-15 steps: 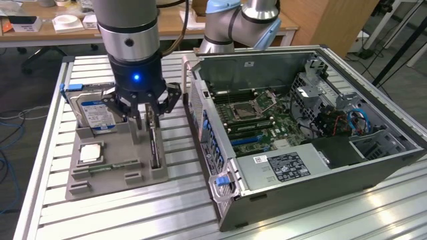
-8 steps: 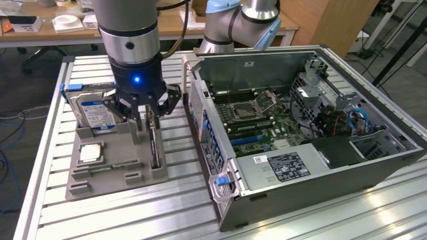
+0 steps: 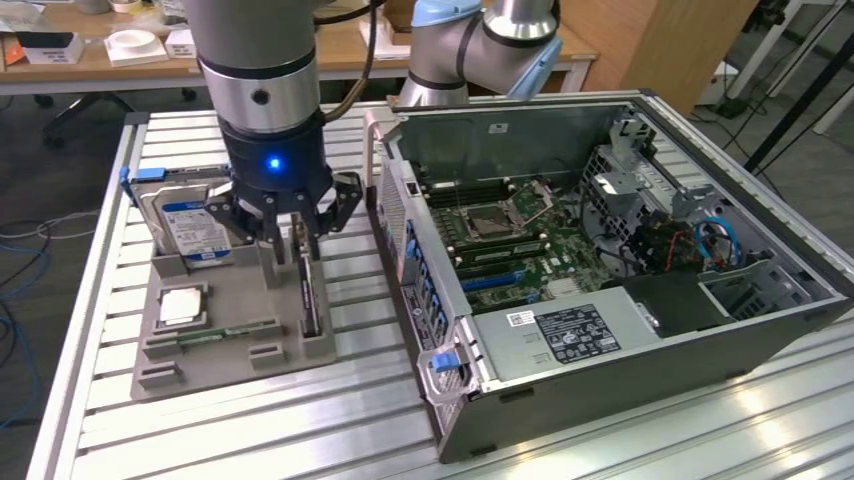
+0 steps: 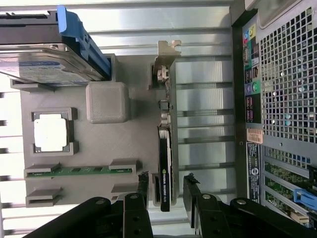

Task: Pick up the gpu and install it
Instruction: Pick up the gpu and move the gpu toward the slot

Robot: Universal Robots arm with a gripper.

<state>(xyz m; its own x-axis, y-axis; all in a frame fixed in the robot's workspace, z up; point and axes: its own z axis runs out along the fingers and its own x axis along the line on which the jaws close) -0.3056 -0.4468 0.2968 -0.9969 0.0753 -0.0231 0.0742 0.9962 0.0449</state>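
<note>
Hand (image 3: 296,248) of the grey robot arm hangs over a grey plastic fixture tray (image 3: 227,345) on the slatted aluminium counter (image 3: 267,430). Jaws part open, holding nothing.

The gpu (image 3: 310,295), a thin dark circuit card, stands on its long edge in a slot along the tray's side nearest the open black computer case (image 3: 601,390). In the wrist view the hand (image 4: 166,179) straddles one end of the gpu (image 4: 165,148): one black finger (image 4: 143,191) on each flat side, a gap visible on both, so no grip. The card's silver metal bracket (image 4: 163,64) is at the far end from the fingers.

Also on the tray (image 4: 138,129):
- silver hard drive with blue-white label (image 3: 187,225), upright in its holder, blue rail on one edge; seen again from the wrist (image 4: 44,64).
- square silver processor chip (image 3: 180,305) lying flat in a pocket (image 4: 50,134).
- narrow green memory stick (image 3: 214,335) standing on its long edge beside it (image 4: 79,171).

The case lies on its side at the exterior view's right, just beside the tray, side panel off, green motherboard (image 3: 514,240) exposed. Its perforated rear panel (image 4: 287,74) faces the tray, with bare counter slats (image 4: 208,144) between.
</note>
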